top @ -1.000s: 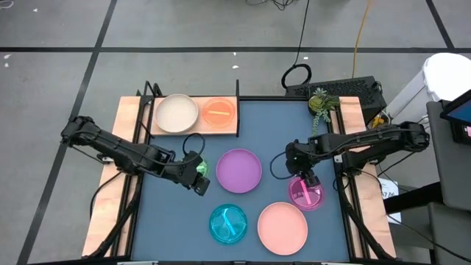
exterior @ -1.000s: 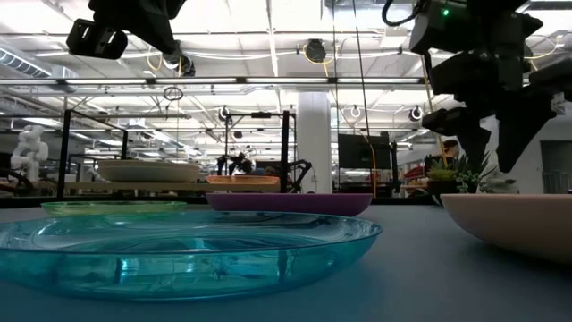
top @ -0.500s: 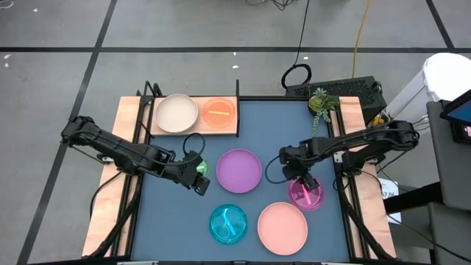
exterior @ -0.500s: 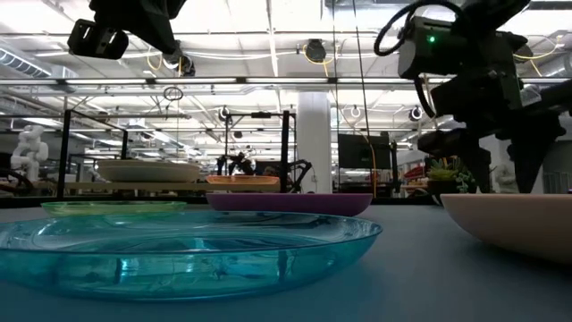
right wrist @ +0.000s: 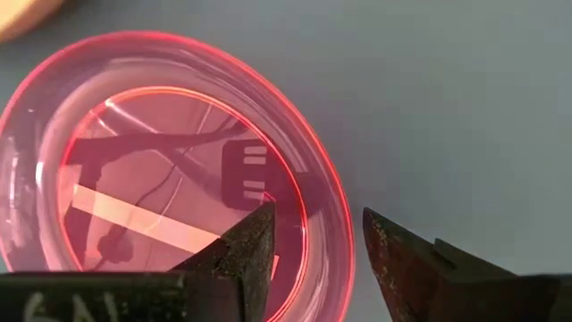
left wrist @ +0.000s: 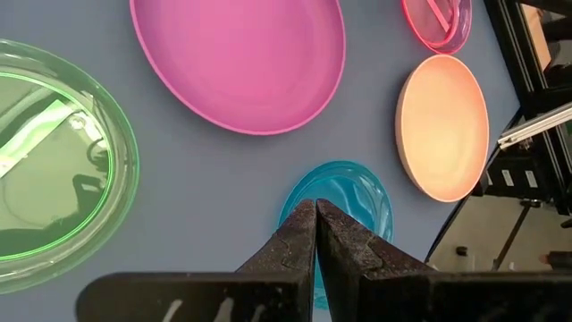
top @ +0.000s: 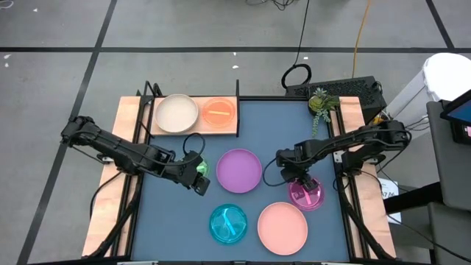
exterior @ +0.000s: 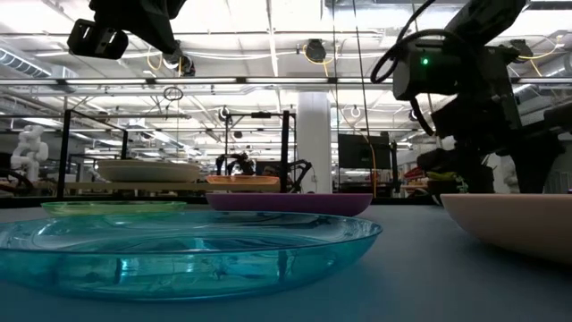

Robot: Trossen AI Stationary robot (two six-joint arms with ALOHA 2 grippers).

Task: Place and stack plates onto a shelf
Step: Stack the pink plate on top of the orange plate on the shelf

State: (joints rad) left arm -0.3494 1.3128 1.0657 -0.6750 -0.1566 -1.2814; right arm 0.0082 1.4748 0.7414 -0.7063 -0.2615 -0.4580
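Dark blue tabletop (top: 250, 132), wooden side rails along left and right edges. Light wooden shelf (top: 193, 129) with black uprights at the far-left corner, bearing cream plate (top: 176, 112) toward its left end and orange plate (top: 218, 111) toward its right end, side by side, just apart. Purple plate (top: 239, 170) flat near the tabletop's centre. Teal plate (top: 228, 223) at the near edge, slightly left of centre; salmon pink plate (top: 282, 227) just beside it along the same edge, toward the right. Magenta plate (top: 307, 194) near the right edge, just beyond the salmon pink one, pale stripe visible inside in the right wrist view (right wrist: 143, 219). Green plate (left wrist: 54, 170) left of the purple one, under the left arm's wrist, mostly hidden from above. Left gripper (top: 201, 180) raised over the green plate's spot, left of centre, fingers pressed together, nothing between them. Right gripper (right wrist: 317, 237) low at the magenta plate's far-left rim, fingers spread, one fingertip inside the rim and the other outside it, straddling the wall; contact with the rim not discernible. Small potted plant (top: 321, 101) at the far-right corner, its trailing leaves over the blue surface.
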